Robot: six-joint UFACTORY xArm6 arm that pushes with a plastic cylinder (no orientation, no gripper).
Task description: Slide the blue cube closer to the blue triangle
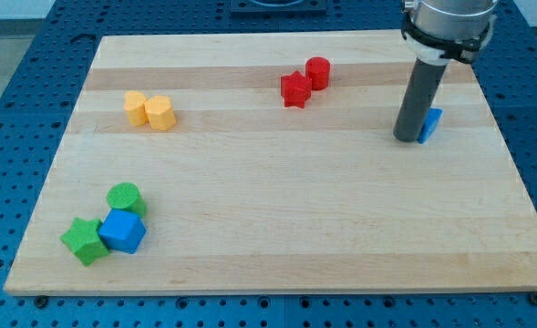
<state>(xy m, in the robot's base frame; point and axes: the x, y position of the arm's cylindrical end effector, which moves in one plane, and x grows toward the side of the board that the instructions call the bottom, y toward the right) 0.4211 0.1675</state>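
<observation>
On the pale, straight-grained wooden desk (277, 228), set over a blue perforated base (31, 55). Near the desk's lower-left corner, a matte blue cube (122, 231), flat-faced and tilted so one corner points down, touching a green star (85, 241) on the side toward the view's left and a round green cylinder (124, 198) just above. Far from the blue cube, toward the view's upper right, a small blue triangle (430, 124), half hidden behind the smooth dark rod. My tip (405, 138) resting on the desk right beside the blue triangle, on the side nearer the blue cube, seemingly touching it. No fingers on this arm, only the plain rod, so nothing wide, narrow or held. Blue cube well apart from my tip, almost the whole desk between them. Above the blue cube, toward the view's top, two yellow blocks (150, 110) pressed side by side, rounded and many-sided. Up and to the view's right of the blue cube, a red star-like block (295, 89) touching a red cylinder (318, 71).
</observation>
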